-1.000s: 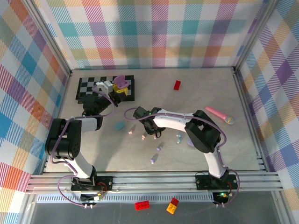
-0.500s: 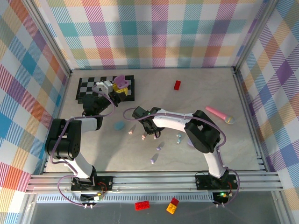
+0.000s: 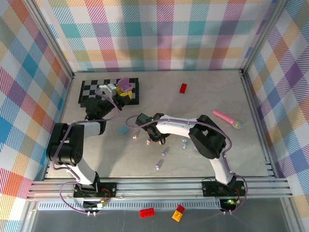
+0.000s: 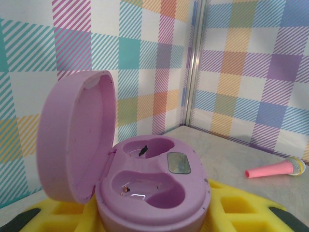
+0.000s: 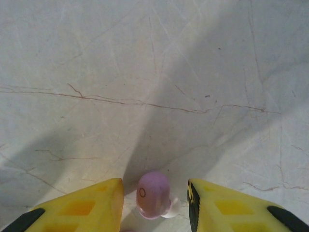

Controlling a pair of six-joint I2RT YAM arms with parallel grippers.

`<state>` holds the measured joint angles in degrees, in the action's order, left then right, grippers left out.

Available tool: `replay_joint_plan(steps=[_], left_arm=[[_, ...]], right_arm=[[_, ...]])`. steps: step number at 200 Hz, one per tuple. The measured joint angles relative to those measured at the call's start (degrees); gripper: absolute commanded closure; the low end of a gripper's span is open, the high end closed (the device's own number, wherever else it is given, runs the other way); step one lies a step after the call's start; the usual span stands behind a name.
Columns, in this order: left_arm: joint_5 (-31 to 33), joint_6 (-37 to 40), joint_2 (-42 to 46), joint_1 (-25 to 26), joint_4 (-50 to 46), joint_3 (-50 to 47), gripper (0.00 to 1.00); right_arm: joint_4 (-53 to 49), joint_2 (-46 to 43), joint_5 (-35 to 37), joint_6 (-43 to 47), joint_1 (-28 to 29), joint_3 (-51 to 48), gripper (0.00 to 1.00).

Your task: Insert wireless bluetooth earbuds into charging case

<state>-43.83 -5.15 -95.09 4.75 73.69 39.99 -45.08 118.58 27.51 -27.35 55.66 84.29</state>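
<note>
Right jaws stand parted on either side of a pink-purple earbud [image 5: 153, 195] lying on the counter [image 5: 145, 72], with a slim gap each side, as the wrist view shows. Left jaws seem clamped on the open purple charging case [image 4: 145, 188], lid up, two wells facing up. From above, that case hangs over the checkered mat [image 3: 91, 92], and more earbuds [image 3: 164, 152] lie scattered near the right arm

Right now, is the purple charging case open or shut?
Open. In the left wrist view the charging case has its lid swung up to the left, and both wells are uncovered and empty.
</note>
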Motion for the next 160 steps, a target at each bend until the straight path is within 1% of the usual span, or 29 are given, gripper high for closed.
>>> replay_joint_plan(steps=[16,46,53,108,134,160], left_arm=[[0.0,0.0,0.0,0.0,0.0,0.0,0.61],[0.0,0.0,0.4,0.0,0.0,0.0,0.61],[0.0,0.0,0.6,0.0,0.0,0.0,0.61],[-0.2,0.0,1.1,0.0,0.0,0.0,0.61],[-0.2,0.0,1.1,0.0,0.0,0.0,0.61],[-0.3,0.0,1.1,0.1,0.0,0.0,0.62]], right_arm=[[-0.4,0.2,0.2,0.3,0.2,0.4,0.63],[-0.7,0.6,0.4,1.0,0.2,0.9,0.73],[-0.9,0.7,0.4,1.2,0.2,0.9,0.74],[0.5,0.1,-0.4,1.3,0.1,-0.3,0.76],[4.3,-3.2,-2.6,1.3,-0.8,-4.7,0.77],[9.2,-8.4,-5.8,1.9,-2.0,-10.5,0.77]])
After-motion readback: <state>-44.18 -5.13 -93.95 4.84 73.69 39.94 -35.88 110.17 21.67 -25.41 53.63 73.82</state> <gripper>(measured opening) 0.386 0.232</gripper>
